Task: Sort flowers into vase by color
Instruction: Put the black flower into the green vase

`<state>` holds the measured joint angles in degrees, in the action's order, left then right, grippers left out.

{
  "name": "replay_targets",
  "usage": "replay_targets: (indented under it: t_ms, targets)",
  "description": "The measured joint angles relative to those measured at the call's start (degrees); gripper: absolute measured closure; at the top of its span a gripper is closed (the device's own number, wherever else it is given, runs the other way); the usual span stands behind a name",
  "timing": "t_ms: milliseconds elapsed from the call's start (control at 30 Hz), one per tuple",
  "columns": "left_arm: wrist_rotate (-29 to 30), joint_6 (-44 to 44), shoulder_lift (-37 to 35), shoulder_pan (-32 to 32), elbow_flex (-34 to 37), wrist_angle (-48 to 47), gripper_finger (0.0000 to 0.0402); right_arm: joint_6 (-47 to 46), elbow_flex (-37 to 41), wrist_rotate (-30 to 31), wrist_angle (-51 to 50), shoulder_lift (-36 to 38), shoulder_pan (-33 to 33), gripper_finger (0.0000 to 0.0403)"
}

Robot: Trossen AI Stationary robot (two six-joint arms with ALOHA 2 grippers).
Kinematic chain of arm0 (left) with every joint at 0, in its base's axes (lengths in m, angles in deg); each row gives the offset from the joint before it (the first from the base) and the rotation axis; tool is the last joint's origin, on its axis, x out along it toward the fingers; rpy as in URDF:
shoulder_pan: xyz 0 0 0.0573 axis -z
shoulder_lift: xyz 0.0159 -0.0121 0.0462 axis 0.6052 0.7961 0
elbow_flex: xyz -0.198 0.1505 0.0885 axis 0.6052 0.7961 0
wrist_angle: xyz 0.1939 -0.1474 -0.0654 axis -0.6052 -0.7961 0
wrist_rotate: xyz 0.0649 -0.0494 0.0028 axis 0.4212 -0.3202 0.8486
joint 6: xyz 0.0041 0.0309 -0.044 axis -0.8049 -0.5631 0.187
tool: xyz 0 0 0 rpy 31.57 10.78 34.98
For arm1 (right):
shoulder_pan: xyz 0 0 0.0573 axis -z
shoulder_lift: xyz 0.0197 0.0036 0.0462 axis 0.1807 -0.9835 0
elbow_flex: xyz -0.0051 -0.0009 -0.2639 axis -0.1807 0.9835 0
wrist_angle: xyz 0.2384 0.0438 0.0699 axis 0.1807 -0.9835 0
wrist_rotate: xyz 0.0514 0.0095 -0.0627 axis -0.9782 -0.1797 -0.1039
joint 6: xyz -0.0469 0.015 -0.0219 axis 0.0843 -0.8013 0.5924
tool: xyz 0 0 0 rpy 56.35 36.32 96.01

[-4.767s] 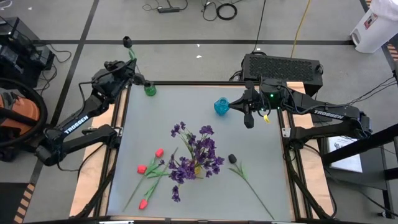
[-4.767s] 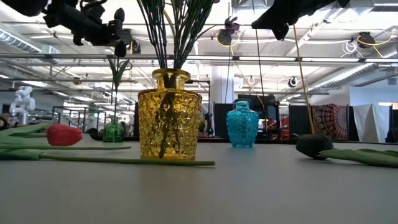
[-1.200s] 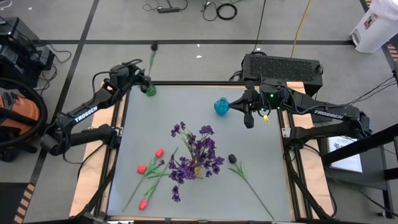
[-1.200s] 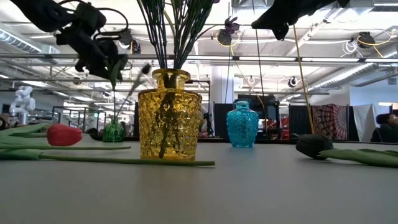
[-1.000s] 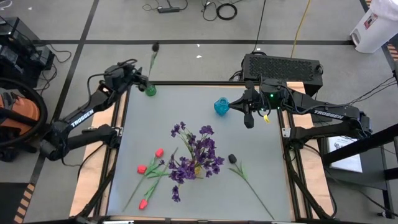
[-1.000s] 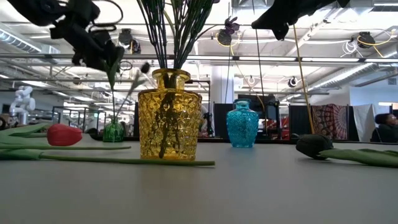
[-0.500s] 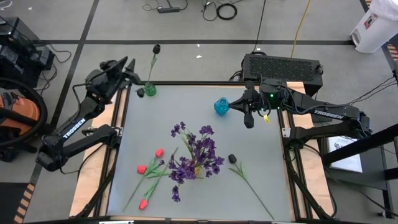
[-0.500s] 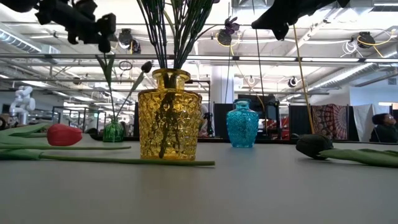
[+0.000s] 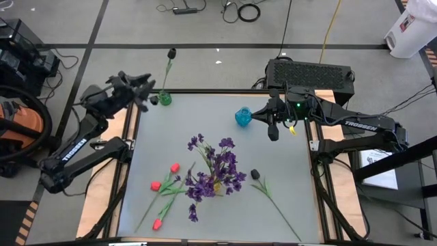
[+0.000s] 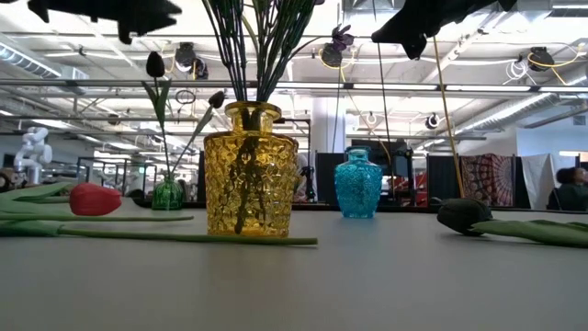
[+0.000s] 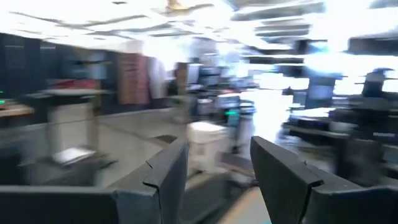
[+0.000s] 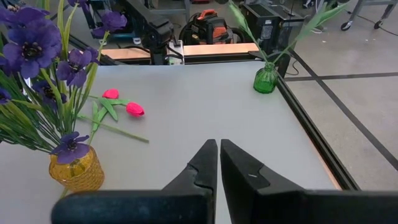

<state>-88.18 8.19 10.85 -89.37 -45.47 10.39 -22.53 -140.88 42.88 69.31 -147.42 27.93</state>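
Just off my left fingers, which stand wide apart and empty, the green vase at the worktop's far corner now carries two black-headed blooms. The purple sprays fill the yellow vase mid-worktop. Left to do, as I judge it: three red tulips and one black bloom lie loose, well apart from my right fingers, pressed together on nothing beside the blue vase.

The high view looks straight down on the whole table. The low view sits at tabletop level, close in front of the yellow vase, which the right wrist view also catches.
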Motion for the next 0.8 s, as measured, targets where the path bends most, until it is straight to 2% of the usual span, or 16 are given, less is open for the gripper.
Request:
replay_targets:
  t_ms: [167, 400, 567, 800]
  targets:
    - [-8.7, 0.4, -0.9, 2.7, 0.0, -0.3, 0.0219, 0.0, 0.0, 0.0, 0.0, 0.0, 0.0, 0.0390]
    - [-15.2, 0.3, -0.8, 7.4, 0.0, -2.0, 0.0219, 0.0, 0.0, 0.0, 0.0, 0.0, 0.0, 0.0390]
    - [-16.5, -2.0, -0.8, 9.9, 0.0, -9.4, 0.0219, 0.0, 0.0, 0.0, 0.0, 0.0, 0.0, 0.0390]
    - [-16.4, -9.8, -0.7, 12.9, 0.0, -23.7, 0.0219, 0.0, 0.0, 0.0, 0.0, 0.0, 0.0, 0.0390]
